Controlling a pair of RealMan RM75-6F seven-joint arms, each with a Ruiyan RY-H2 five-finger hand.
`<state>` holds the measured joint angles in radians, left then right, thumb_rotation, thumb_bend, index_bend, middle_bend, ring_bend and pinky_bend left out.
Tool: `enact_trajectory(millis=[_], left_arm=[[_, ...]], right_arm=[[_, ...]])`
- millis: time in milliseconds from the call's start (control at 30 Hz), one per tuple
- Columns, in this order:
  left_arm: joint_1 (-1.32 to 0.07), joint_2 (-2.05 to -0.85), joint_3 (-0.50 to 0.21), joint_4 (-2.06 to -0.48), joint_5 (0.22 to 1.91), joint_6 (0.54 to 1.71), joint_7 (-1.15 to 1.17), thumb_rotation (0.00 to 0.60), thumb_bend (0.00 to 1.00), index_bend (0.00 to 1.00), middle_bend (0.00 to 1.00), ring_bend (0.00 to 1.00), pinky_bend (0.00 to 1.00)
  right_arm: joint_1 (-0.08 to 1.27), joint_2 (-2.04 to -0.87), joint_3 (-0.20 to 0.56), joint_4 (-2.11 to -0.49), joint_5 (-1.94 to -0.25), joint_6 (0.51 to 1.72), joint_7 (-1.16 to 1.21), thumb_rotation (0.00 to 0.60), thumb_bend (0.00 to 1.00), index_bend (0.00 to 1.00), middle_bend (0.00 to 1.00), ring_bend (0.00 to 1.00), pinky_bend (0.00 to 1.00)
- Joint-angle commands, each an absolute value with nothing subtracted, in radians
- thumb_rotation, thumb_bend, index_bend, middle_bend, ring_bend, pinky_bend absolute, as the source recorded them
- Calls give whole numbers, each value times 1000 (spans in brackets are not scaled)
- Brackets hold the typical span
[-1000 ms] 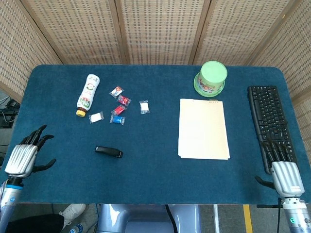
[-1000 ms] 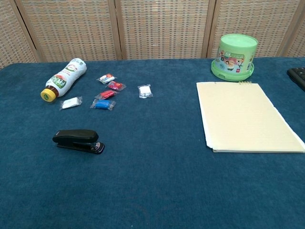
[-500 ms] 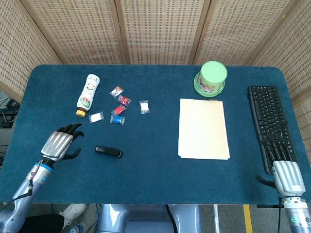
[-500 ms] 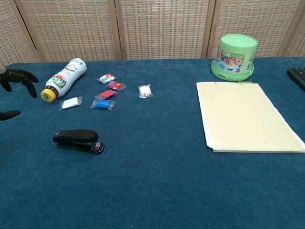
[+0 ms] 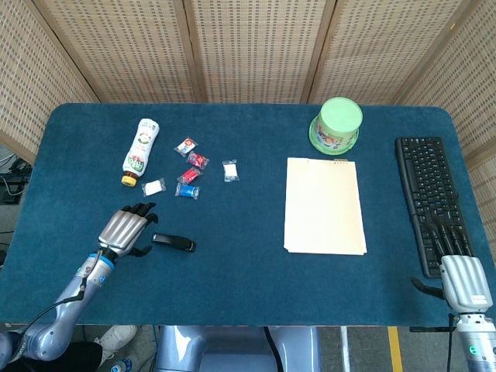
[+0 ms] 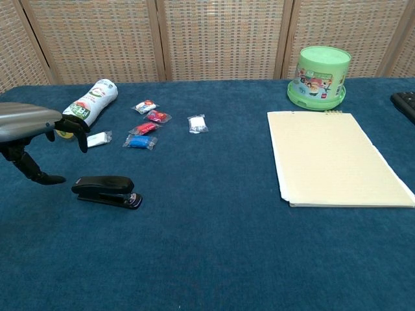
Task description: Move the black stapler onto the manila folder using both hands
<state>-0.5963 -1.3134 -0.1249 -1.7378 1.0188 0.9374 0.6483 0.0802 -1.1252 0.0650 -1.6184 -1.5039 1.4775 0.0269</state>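
A table covered in dark blue felt [image 5: 248, 263] carries a black stapler [image 5: 173, 242] just beside the left hand [image 5: 124, 231], a white plastic bottle [image 5: 139, 150] and small wrapped sweets [image 5: 190, 170] beyond it, and a manila folder [image 5: 323, 204], green lidded tub [image 5: 335, 124] and black keyboard [image 5: 431, 198] toward the right hand [image 5: 462, 280].

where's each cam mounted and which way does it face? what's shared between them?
Head view: high above the near table edge, looking steeply down on the whole table; shows left hand with forearm and right hand by the keyboard.
Chest view: low at the near edge, looking forward across the table toward the wicker screens; only the left hand shows.
Shared: black stapler, manila folder, bottle, green tub.
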Motion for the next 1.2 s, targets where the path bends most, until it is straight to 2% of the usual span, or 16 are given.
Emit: enact_trajectory(millis=[33, 467, 667, 767, 833, 900, 1100, 1200], left_arm=[[-625, -1355, -113, -1729, 976, 953, 691, 600, 263, 320, 141, 157, 262], [-694, -1475, -86, -1665, 870, 995, 788, 600, 268, 332, 152, 166, 269], [-713, -1518, -74, -1641, 849, 1020, 823, 600, 303, 378, 188, 195, 304], [-717, -1541, -66, -1625, 851, 1040, 838, 600, 409, 513, 305, 295, 380], [-715, -1561, -63, -1608, 869, 1068, 842, 600, 502, 651, 426, 398, 456], [-711, -1578, -60, -1592, 897, 1092, 835, 600, 543, 725, 488, 451, 498], [-710, -1595, -67, -1565, 952, 1116, 801, 600, 571, 781, 531, 486, 525], [-730, -1601, -98, -1558, 1000, 1126, 781, 600, 587, 792, 540, 496, 532]], right_arm=[[79, -1124, 66, -1618, -1505, 1480, 32, 600, 125, 102, 0, 0, 22], [75, -1108, 74, -1618, -1498, 1487, 80, 600, 125, 101, 0, 0, 21], [75, -1102, 77, -1616, -1493, 1484, 99, 600, 125, 101, 0, 0, 22], [75, -1100, 76, -1616, -1494, 1484, 104, 600, 126, 102, 0, 0, 22], [75, -1099, 76, -1616, -1495, 1483, 105, 600, 126, 103, 0, 0, 23], [75, -1098, 75, -1617, -1495, 1481, 106, 600, 125, 106, 0, 0, 24], [77, -1096, 72, -1620, -1493, 1473, 105, 600, 126, 110, 0, 0, 26], [77, -1095, 75, -1619, -1486, 1469, 113, 600, 125, 110, 0, 0, 26]])
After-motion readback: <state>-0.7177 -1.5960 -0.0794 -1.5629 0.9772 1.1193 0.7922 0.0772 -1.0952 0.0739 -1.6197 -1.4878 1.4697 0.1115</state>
